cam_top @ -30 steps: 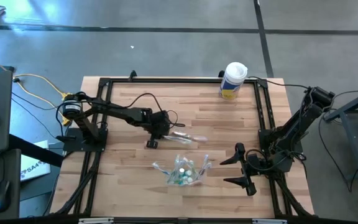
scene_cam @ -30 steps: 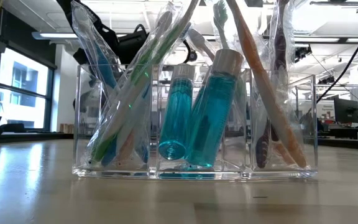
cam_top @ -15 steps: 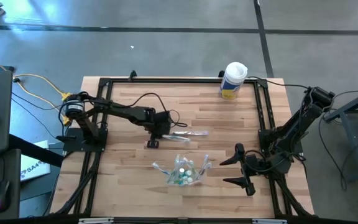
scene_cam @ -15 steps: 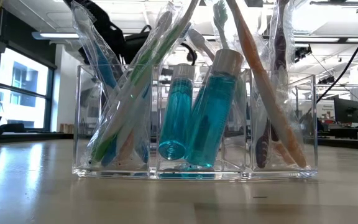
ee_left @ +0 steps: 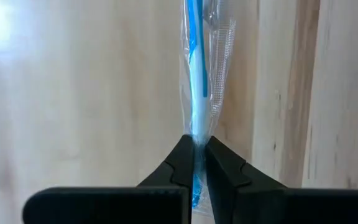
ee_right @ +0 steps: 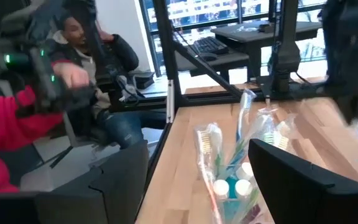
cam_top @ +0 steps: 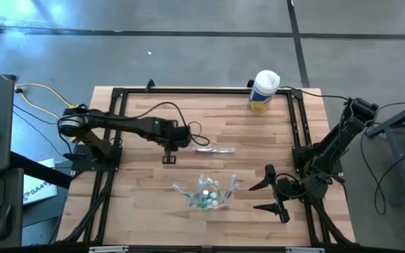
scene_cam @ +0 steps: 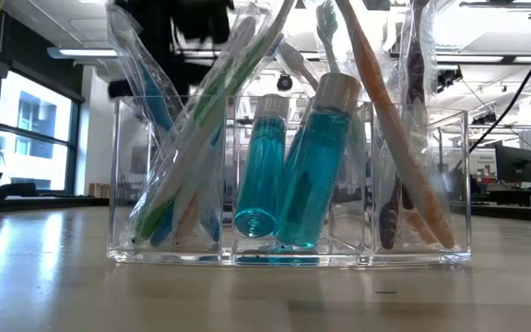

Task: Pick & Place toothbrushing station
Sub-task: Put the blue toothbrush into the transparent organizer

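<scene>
Left gripper (cam_top: 181,140): clamped tight on one wrapped toothbrush (cam_top: 215,149), pinching it at its very end, and the left wrist view shows the dark fingers (ee_left: 180,163) squeezing the clear wrapper and blue-and-white handle together.

Wrapped toothbrush: held up clear of the desk by the left gripper, which mostly hides it from above; the one seen toward the middle of the desk (cam_top: 259,133) is another, lying loose on the wood.

Slip risk: that's an end pinch on slick film, so my read is the brush could slide out of the wrapper or swing down like a pendulum when the arm travels.

Holder (cam_top: 208,195): the clear holder sits near the front middle of the desk, close to the left gripper, already bristling with wrapped brushes (scene_cam: 196,129) and teal tubes (scene_cam: 313,161).

Crowding risk: a long brush coming in sideways could snag the ones leaning out, or nudge the light holder off its spot.

Canister (cam_top: 264,91): white with a yellow label, parked at the far edge, well apart from the action.

Right gripper (cam_top: 273,188): waiting with fingers spread wide, nothing between them, just beside the holder on its right; its wrist view looks straight at the brushes.

Collision risk: both arms near the holder, so a careless approach might clip the waiting one.
</scene>
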Robot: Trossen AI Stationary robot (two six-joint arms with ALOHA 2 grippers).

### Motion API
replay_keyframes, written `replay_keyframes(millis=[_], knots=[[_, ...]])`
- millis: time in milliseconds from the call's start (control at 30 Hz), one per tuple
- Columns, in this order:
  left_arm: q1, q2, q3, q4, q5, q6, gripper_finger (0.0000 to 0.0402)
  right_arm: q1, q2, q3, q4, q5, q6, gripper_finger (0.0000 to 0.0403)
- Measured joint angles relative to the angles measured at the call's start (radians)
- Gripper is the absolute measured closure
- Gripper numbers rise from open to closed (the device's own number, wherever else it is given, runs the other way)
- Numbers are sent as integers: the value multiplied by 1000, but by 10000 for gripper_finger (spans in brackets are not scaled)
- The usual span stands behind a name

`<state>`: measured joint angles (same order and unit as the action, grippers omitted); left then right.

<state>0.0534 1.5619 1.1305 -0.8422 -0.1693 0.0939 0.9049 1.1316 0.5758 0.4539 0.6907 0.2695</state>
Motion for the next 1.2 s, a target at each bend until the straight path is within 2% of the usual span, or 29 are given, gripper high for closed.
replay_keyframes(millis=[133, 333, 533, 667, 833, 1033, 1200], knots=[[-51, -74, 80, -91, -136, -87, 386, 11, 0, 0, -4, -16, -1, 133], [-169, -126, 201, -269, -394, -270, 387, 20, 0, 0, -4, -16, -12, 133], [-332, -134, 273, -250, -566, -426, 387, 20, 0, 0, -3, -15, -78, 133], [-441, -135, 294, -221, -768, -519, 387, 17, 0, 0, -1, -13, -136, 133], [-590, -129, 296, -17, -962, -541, 387, 17, 0, 0, 28, -12, -242, 133], [-729, -51, 296, 312, -1050, -414, 387, 17, 0, 0, 104, -13, -356, 133], [-799, 55, 296, 671, -1075, -225, 387, 16, 0, 0, 201, -20, -448, 133]])
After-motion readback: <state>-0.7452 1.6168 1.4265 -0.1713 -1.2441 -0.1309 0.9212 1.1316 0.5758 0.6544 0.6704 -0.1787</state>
